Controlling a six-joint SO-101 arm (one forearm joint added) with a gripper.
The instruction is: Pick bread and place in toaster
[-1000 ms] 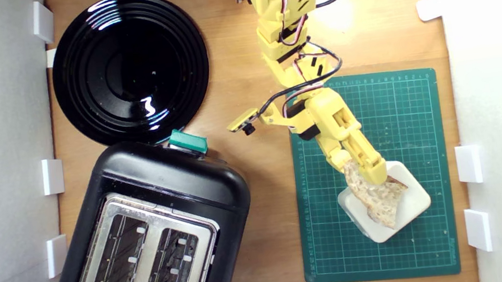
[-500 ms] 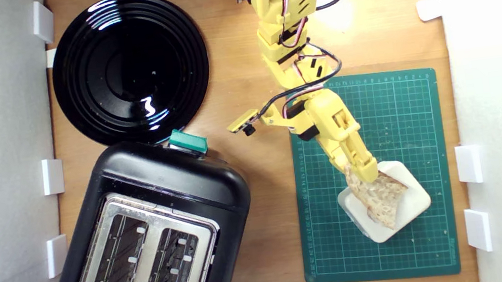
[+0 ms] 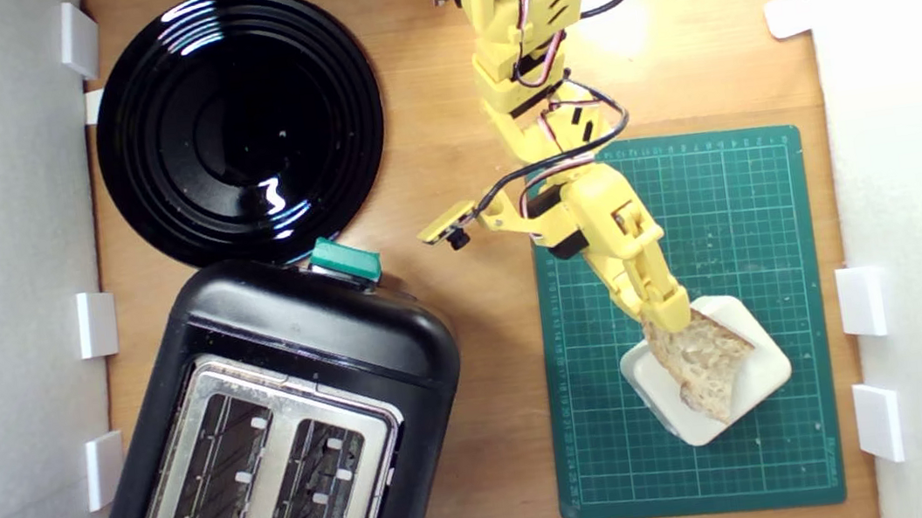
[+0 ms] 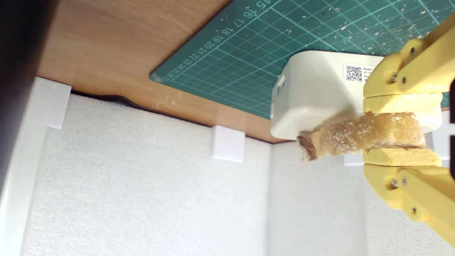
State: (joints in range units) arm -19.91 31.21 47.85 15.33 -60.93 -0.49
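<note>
Gripper clamped on bread; yellow pads pressing both flat faces, crust end projecting free beyond the tips. Seen in exterior view as gripper biting the near corner of bread, slice lying over white block. Contact with block uncertain: wrist view suggests far end close to or just off its edge.

Handling, judged: light, dry, moderately stiff; holey crumb crushable and crumbly, crust the stronger part. Grip at one corner only, so slice cantilevered; risk of pivoting or tearing under a fast swing. Firmer hold likely nearer the crust edge, pressure kept modest.

Block resting on green cutting mat, crumbs scattered over it. Toaster well apart toward exterior view's left, both slots open upward, teal lever up. Black plate just beyond toaster. Slice needing to go edge-on into a slot.
</note>
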